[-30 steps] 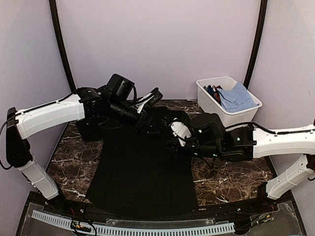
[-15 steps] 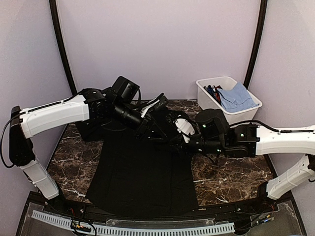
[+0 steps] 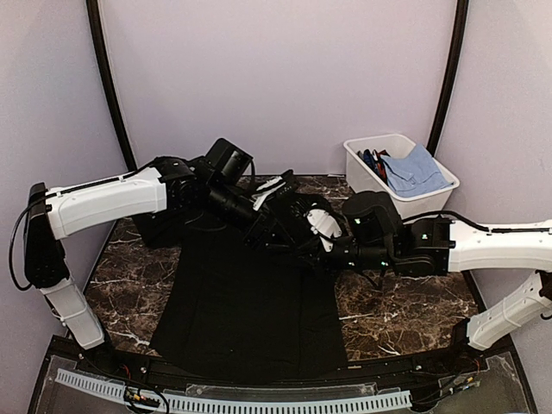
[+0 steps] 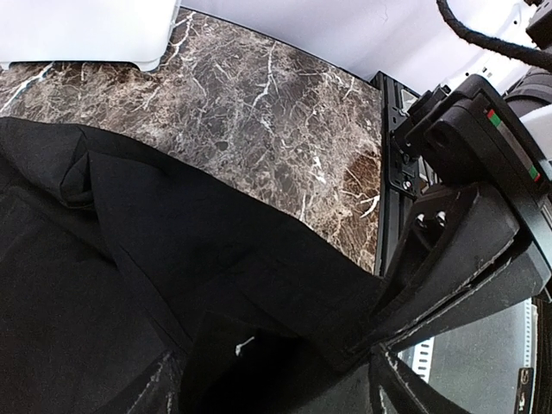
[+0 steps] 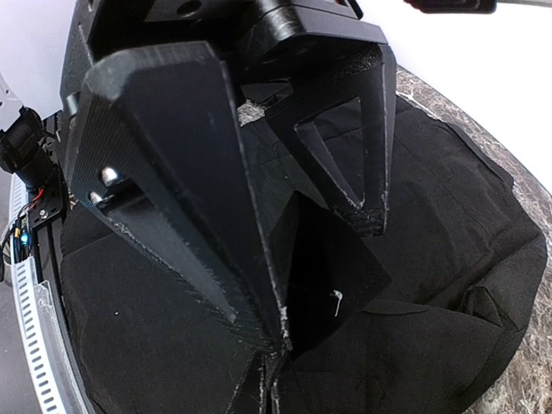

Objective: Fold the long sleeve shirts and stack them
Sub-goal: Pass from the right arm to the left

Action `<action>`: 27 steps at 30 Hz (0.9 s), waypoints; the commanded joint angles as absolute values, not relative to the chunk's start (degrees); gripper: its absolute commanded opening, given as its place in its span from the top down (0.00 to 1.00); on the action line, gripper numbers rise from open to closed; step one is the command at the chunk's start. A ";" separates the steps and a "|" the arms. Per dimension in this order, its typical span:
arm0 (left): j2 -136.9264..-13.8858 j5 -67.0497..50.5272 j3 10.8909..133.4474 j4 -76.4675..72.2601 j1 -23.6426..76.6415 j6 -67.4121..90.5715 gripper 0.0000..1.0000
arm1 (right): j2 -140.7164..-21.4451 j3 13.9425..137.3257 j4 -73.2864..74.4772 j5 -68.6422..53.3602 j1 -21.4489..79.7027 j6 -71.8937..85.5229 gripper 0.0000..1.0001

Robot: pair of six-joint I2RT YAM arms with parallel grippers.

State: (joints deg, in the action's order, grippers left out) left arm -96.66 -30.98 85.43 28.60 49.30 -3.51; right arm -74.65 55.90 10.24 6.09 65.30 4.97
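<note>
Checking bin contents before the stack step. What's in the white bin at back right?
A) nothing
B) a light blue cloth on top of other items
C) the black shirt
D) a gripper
B: a light blue cloth lies in the white bin; the black shirt is spread on the table.

**Left arm** (image 3: 103, 200): white moulded shell links between black joint housings. A thin black cable (image 3: 15, 241) loops off the shoulder end.

**Right arm** (image 3: 504, 246): matching white shells and a black forearm block. A black cable (image 3: 440, 215) arches over the top.

**Left gripper** (image 5: 323, 276): matt black, ribbed, triangular fingers (image 5: 164, 207). One is solid, with bright screw heads (image 5: 105, 177); the other has a triangular cut-out. Edges are scuffed whitish.

**Right gripper** (image 4: 371, 345): black angular housing (image 4: 466, 147) bearing small red and green marks.
</note>
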 commanded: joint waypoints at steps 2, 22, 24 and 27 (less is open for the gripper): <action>-97.95 -34.55 87.83 31.60 49.54 -6.04 0.29 | -73.33 55.62 9.30 6.81 64.79 4.77 1.00; -93.25 -31.40 84.08 28.78 47.37 -4.37 0.43 | -71.32 54.00 8.84 8.38 64.59 4.10 1.00; -92.23 -32.27 83.47 28.43 46.43 -4.87 0.33 | -69.94 53.12 7.82 8.52 64.56 3.61 1.00; -91.90 -33.64 83.24 28.61 46.07 -6.09 0.24 | -68.43 52.27 6.75 8.66 64.75 1.76 1.00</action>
State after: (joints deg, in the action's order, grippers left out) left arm -95.55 -32.10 84.20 29.36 46.96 -4.47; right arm -71.29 53.36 10.50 7.77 64.77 4.21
